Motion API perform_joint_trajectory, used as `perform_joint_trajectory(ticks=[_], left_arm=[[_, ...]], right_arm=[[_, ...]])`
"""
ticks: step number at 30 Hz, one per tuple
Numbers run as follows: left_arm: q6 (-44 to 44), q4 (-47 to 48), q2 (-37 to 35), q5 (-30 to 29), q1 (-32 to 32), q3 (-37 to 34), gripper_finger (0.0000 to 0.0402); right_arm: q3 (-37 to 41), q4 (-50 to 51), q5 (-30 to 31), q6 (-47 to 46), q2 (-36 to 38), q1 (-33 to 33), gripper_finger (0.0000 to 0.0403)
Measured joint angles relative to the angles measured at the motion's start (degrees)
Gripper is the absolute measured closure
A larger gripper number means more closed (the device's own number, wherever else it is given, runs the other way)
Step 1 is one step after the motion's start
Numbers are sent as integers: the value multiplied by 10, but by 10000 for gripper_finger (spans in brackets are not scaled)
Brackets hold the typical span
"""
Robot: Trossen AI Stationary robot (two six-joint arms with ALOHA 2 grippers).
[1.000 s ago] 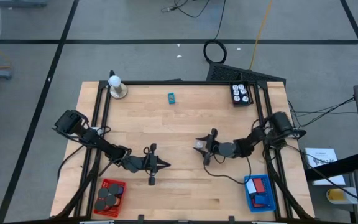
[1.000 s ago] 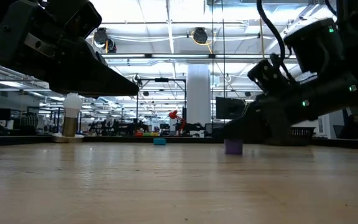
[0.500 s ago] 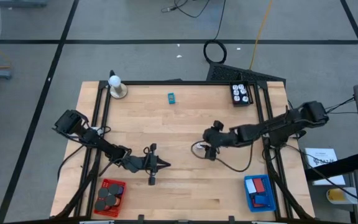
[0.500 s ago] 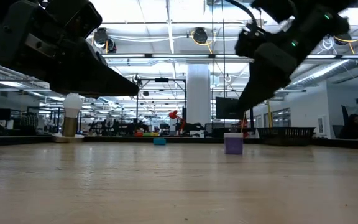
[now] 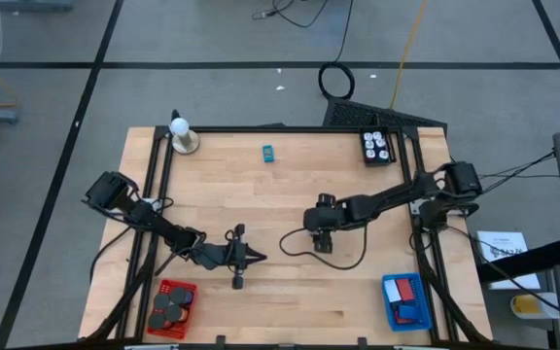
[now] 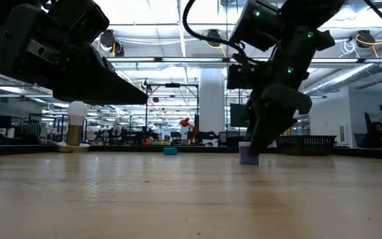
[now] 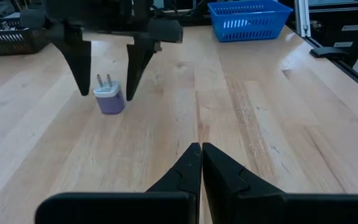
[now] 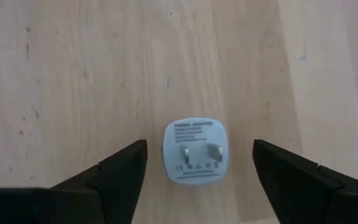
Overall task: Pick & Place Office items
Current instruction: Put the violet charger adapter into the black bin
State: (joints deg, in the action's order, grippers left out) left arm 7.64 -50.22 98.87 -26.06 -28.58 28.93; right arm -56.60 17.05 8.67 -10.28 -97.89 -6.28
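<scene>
Right end effector (image 8: 194, 171) sits spread wide right over a small purple plug adapter (image 8: 194, 150), prongs up, mid-frame on the bench (image 5: 290, 301), not pinching it yet. Left end effector (image 7: 197, 163) hangs pressed together, holding nothing, at lower left. Red basket (image 5: 172, 306) and blue basket (image 5: 403, 298) look partly filled, I think. A teal bit (image 5: 268, 152) is left near the top edge.

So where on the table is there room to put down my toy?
There's bare wood between the red basket and the blue basket, and also between the teal bit and the black tray. The middle is crowded: the right claw hangs open over the purple plug, and the shut left claw is nearby.
</scene>
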Motion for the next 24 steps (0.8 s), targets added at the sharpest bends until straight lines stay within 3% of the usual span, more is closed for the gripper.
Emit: perform_joint_trajectory(ticks=[4, 11, 18, 24], left_arm=[[1, -1, 0, 0, 0, 0, 380], [4, 2, 0, 0, 1, 0, 380], [9, -9, 0, -23, 0, 0, 380], [9, -42, 0, -94, 11, 0, 380]], right_arm=[[0, 0, 3, -1, -11, 0, 156], [0, -21, 4, 1, -8, 0, 276], [0, 40, 33, -22, 93, 30, 276], [0, 224, 69, -75, 250, 155, 276]])
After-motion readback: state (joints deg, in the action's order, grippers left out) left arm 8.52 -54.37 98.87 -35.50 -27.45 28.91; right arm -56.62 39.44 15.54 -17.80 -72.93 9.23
